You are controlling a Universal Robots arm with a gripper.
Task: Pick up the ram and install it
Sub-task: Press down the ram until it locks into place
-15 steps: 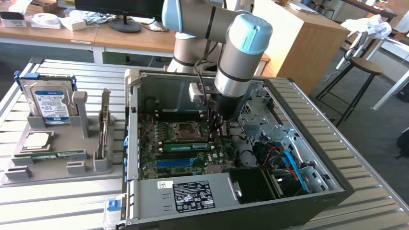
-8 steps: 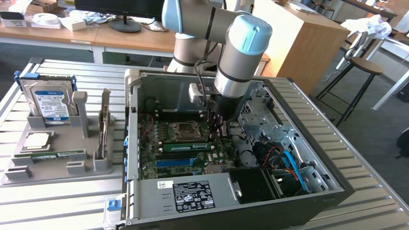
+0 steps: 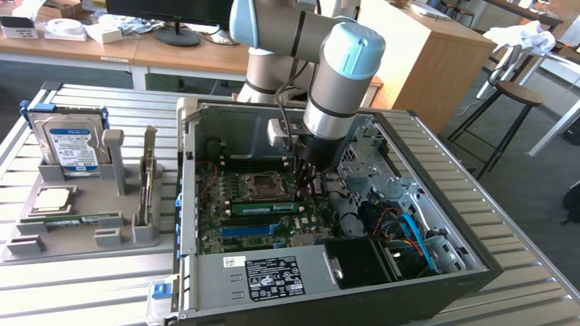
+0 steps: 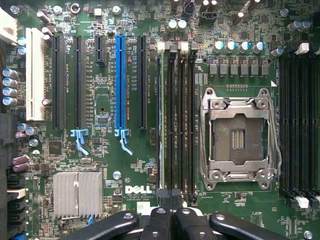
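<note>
The arm reaches down into the open computer case (image 3: 471,224) on the slatted metal table (image 3: 81,285), and its gripper (image 4: 170,212) hangs over the green motherboard (image 4: 105,165) with the fingers (image 4: 159,220) drawn tight together, nothing seen between them. Just ahead of the fingertips a RAM stick (image 4: 161,115) stands edge-up in the memory slot nearest the blue slot (image 4: 120,82) — it shows as a thin pale strip beside three dark unfilled slots (image 4: 181,115). From the exterior view, that stick (image 3: 265,206) lies just below the processor socket (image 3: 258,182) (its metal frame is closed). Well apart, on the grey holder tray (image 3: 54,248) at the exterior view's left, a second stick (image 3: 73,220) stands on its long edge, near a hard drive (image 3: 73,146) standing upright.
</note>
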